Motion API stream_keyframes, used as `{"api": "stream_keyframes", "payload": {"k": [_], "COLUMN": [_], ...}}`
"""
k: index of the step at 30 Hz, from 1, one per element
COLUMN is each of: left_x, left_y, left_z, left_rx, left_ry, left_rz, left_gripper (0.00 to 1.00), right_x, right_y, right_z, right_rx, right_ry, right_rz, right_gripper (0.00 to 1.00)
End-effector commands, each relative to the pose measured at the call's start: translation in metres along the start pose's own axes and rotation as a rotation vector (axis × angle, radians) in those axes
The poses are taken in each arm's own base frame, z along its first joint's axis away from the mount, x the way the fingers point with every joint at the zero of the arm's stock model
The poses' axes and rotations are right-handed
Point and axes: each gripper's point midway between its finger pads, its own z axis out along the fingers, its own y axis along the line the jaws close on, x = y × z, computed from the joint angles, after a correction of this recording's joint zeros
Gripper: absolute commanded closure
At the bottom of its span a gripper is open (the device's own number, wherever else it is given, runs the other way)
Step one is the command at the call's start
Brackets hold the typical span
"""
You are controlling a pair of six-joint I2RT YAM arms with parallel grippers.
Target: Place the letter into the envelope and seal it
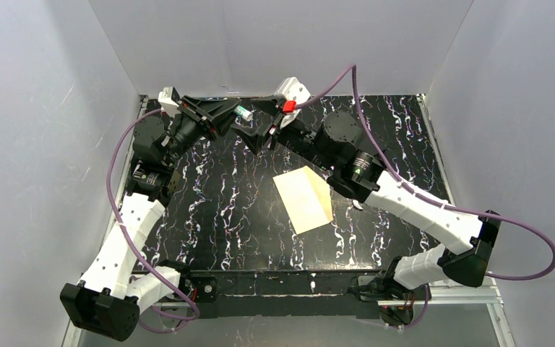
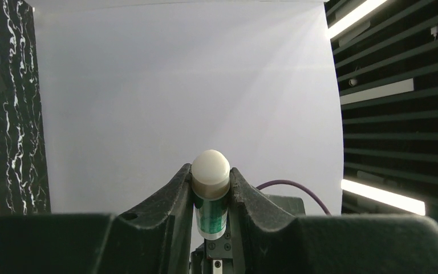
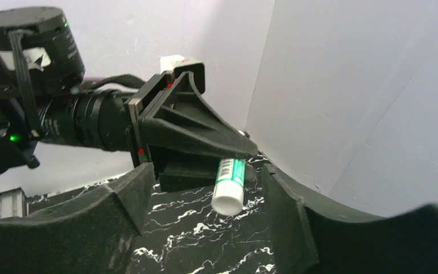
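The cream-white envelope [image 1: 300,199] lies flat on the black marbled table, right of centre. A tan triangle [image 1: 324,194], which looks like the open flap, shows along its right side. My left gripper [image 1: 235,113] is raised at the back of the table and shut on a green and white glue stick [image 1: 243,113]. The stick's white end pokes out past the fingertips [image 2: 210,168]. My right gripper [image 1: 251,123] is open and empty, facing that stick. The stick's white end [image 3: 228,197] hangs just ahead of the right gripper's spread fingers [image 3: 288,200] without touching them.
White walls close in the table at the back and both sides, and both grippers are near the back wall [image 1: 260,43]. The right arm's forearm [image 1: 405,199] passes just right of the envelope. A purple cable [image 1: 354,94] loops over the right arm.
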Motion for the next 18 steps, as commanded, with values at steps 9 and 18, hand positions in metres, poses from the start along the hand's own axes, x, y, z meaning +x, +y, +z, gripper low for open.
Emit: {"api": "stream_keyframes", "payload": {"k": [9, 18], "left_x": [0.007, 0.009], "left_y": [-0.027, -0.033], "left_z": [-0.012, -0.010], "left_rx": [0.043, 0.049], "left_ry": [0.015, 0.030], "left_rz": [-0.076, -0.107], "left_gripper": [1.00, 1.00], "right_x": [-0.026, -0.012], "right_y": [-0.015, -0.015], "right_z": [0.010, 0.011], "right_rx": [0.082, 0.086], "right_ry": [-0.009, 0.022], "right_rz": [-0.083, -0.092], "right_gripper": [0.46, 0.38]}}
